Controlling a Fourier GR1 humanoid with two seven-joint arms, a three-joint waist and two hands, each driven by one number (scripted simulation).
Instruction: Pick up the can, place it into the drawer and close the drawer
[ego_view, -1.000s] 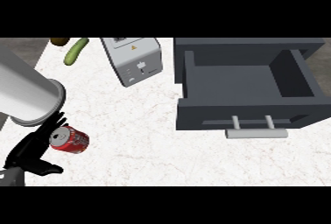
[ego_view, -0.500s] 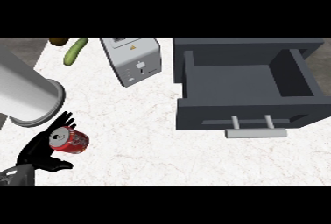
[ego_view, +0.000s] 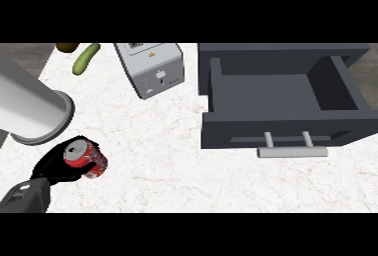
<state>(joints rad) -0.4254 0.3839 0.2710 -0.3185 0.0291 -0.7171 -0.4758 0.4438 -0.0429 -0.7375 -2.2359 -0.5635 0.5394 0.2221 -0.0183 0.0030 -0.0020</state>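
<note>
A red can (ego_view: 87, 159) with a silver top sits tilted in my left hand (ego_view: 52, 166) at the lower left of the head view. The black fingers curl round its lower side, so the hand is shut on it, just above the white counter (ego_view: 162, 170). The dark grey drawer (ego_view: 221, 125) stands pulled open at the right, well away from the can. Its inside holds nothing, and its pale bar handle (ego_view: 291, 150) faces me. My right hand does not show.
A wide grey-white cylinder (ego_view: 28, 107) rises at the left edge, just above the hand. A grey box-shaped appliance (ego_view: 151, 67) stands at the back centre. A green cucumber (ego_view: 86, 58) and a brown item (ego_view: 66, 47) lie at the back left.
The left hand's fingers, spread beside the can earlier, have curled round it. The can now sits a little higher and further right in the view.
</note>
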